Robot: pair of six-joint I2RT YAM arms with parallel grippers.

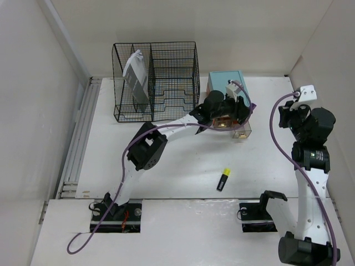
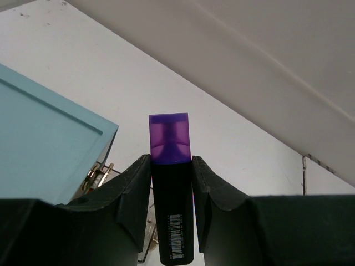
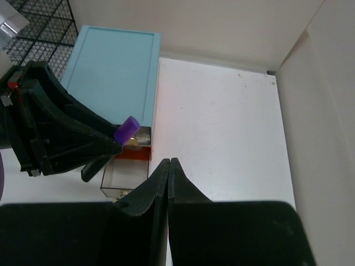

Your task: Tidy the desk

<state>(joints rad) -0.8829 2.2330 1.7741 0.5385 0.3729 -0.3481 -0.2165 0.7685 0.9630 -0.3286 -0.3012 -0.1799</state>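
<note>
the left jaws clench a purple highlighter (image 2: 171, 188) just beside the teal drawer box (image 1: 224, 83); the right jaws are pressed shut. the white surface (image 1: 183, 166) lies beneath both arms.

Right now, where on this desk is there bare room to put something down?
Bare desk: in front of the wire rack, left of the left arm; and the back right corner, between the teal box and the wall. Crowded: the box's open drawer, where the left gripper holds a purple highlighter.
</note>
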